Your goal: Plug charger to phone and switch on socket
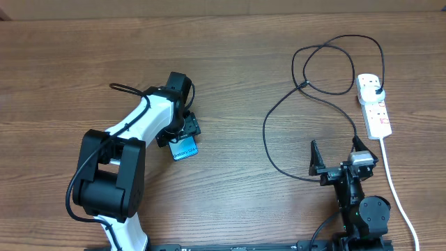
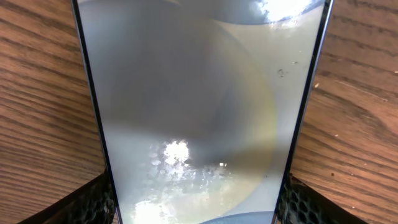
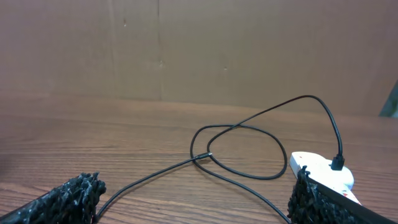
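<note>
The phone (image 1: 185, 148) lies left of centre with its blue lit screen up. In the left wrist view the phone (image 2: 199, 93) fills the frame, pale and glary. My left gripper (image 1: 182, 132) (image 2: 199, 208) is shut on the phone, one finger against each long edge. The charger, a thin black cable (image 1: 279, 111), loops over the right half of the table. Its plug (image 1: 377, 90) sits in the white socket strip (image 1: 375, 111). Its connector tip (image 3: 205, 155) lies loose on the wood. My right gripper (image 1: 339, 162) (image 3: 193, 199) is open and empty, near the front edge, with the cable running on the table between its fingers.
The socket strip also shows at the right in the right wrist view (image 3: 323, 171). Its thick white cord (image 1: 394, 181) runs down the right side towards the front edge. A brown wall stands behind the table (image 3: 186, 50).
</note>
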### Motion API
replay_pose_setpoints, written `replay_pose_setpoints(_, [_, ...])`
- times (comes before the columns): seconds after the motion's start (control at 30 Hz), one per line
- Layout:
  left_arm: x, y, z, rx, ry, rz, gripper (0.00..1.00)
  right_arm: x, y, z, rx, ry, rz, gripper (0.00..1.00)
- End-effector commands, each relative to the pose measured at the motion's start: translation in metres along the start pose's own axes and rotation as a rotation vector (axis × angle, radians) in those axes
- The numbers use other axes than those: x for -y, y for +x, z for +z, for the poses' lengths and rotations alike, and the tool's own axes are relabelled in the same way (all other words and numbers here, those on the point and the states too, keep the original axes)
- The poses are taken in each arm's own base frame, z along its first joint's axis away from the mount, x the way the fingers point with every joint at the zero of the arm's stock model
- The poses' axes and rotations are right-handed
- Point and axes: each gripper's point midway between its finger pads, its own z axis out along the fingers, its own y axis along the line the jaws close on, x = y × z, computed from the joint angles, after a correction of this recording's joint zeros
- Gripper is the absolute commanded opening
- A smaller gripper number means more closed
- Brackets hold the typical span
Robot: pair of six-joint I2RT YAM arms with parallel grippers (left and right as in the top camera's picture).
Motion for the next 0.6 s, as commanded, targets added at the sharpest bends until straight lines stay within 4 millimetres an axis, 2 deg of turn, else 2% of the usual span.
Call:
replay_pose_setpoints(0.0, [-0.016, 0.091, 0.064, -0.380, 0.001, -0.024, 0.59, -0.002, 0.002, 0.000, 0.006, -0.008, -0.001, 1.00])
replay_pose_setpoints(0.3, [-0.007, 0.082, 0.043, -0.405, 0.003, -0.002, 0.57, -0.002, 0.002, 0.000, 0.005, -0.008, -0.001, 1.00])
replay_pose_setpoints(0.57, [0.006, 0.074, 0.013, -0.450, 0.025, 0.045, 0.57, -0.002, 0.002, 0.000, 0.005, -0.008, -0.001, 1.00])
